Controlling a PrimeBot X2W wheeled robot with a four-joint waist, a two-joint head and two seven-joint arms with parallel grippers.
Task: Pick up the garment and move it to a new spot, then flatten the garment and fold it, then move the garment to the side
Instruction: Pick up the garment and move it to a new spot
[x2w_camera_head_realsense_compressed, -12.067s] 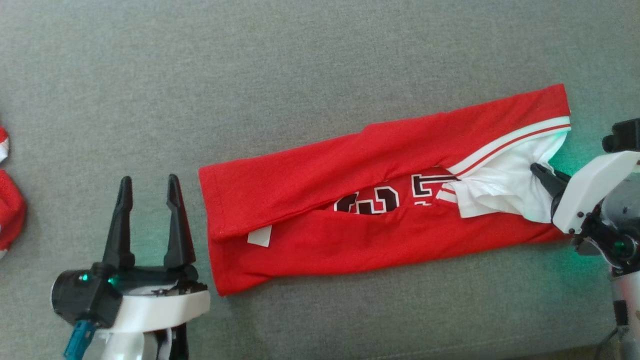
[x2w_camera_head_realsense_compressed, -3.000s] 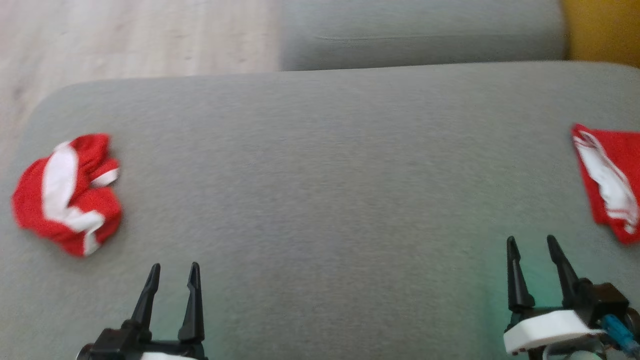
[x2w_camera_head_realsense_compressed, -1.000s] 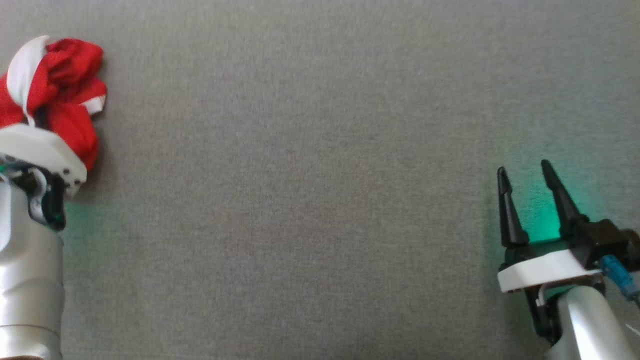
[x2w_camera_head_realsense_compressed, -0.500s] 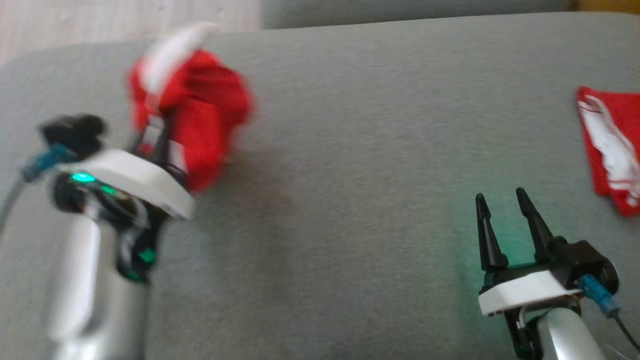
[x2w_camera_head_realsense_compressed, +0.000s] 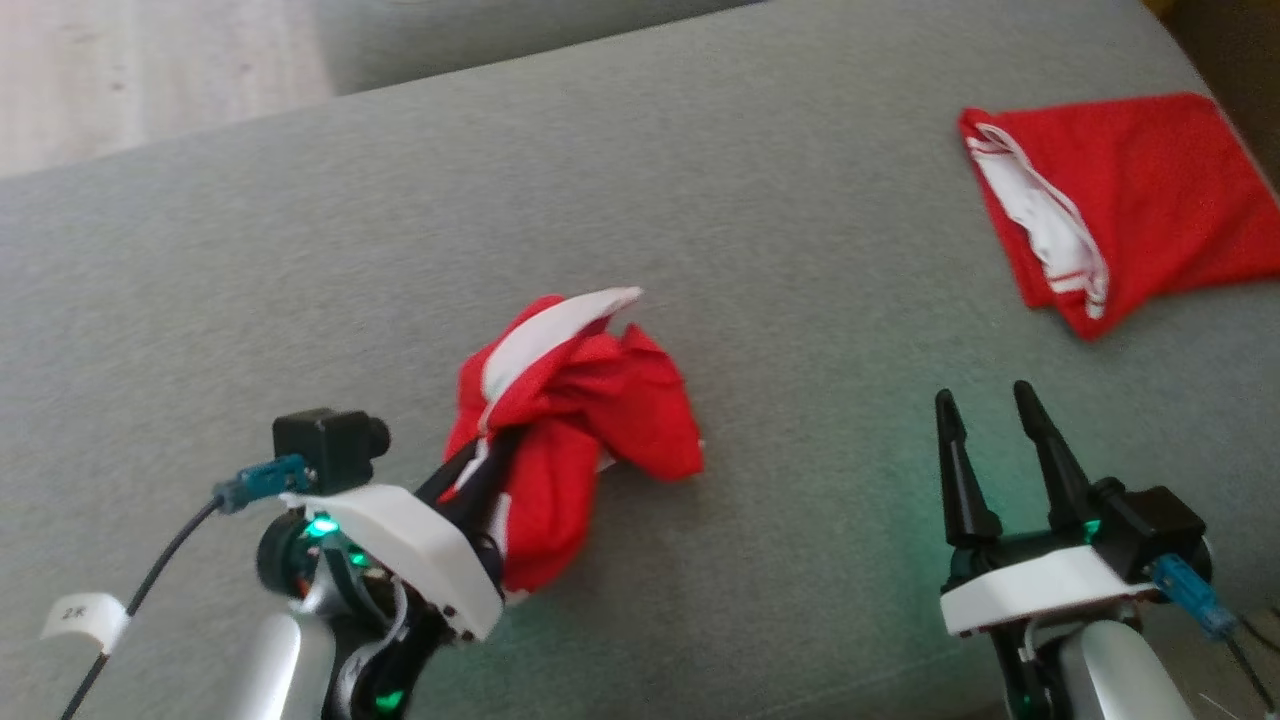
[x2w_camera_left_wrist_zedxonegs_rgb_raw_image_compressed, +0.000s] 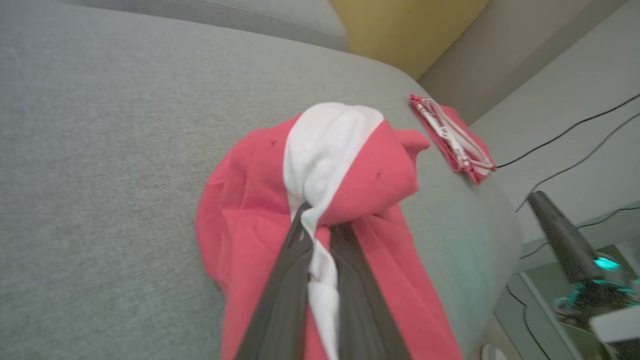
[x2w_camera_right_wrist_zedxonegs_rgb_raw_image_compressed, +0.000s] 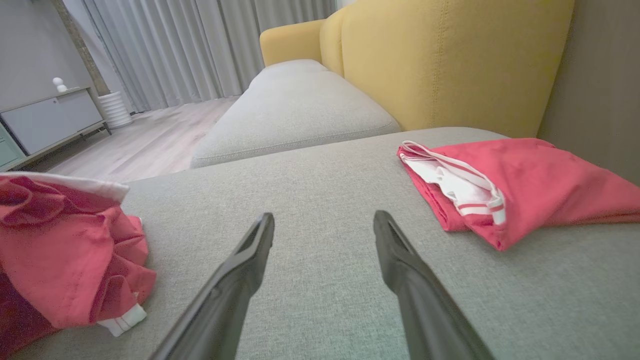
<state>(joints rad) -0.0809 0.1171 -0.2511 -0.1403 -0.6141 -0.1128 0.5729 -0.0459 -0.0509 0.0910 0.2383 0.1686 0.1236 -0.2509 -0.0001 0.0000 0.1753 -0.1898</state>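
Looking along my left gripper (x2w_camera_left_wrist_zedxonegs_rgb_raw_image_compressed: 318, 222), I see both fingers clamped on a white stripe of the garment (x2w_camera_head_realsense_compressed: 575, 420); from the head that pinch is half buried in cloth. My left arm slants in from the lower left. My right gripper (x2w_camera_head_realsense_compressed: 985, 410) points up, fingers spread apart. The garment is a crumpled red bunch at mid-cushion (x2w_camera_head_realsense_compressed: 750, 250), well apart from a folded red piece (x2w_camera_head_realsense_compressed: 1140, 190).

A grey fabric cushion (x2w_camera_head_realsense_compressed: 800, 250) carried two pieces of clothing. A bunched red-and-white garment (x2w_camera_head_realsense_compressed: 575, 420) rested left of its middle, toward the near edge. A folded red garment (x2w_camera_head_realsense_compressed: 1130, 190), white trim showing, lay flat by the far right corner, well apart.
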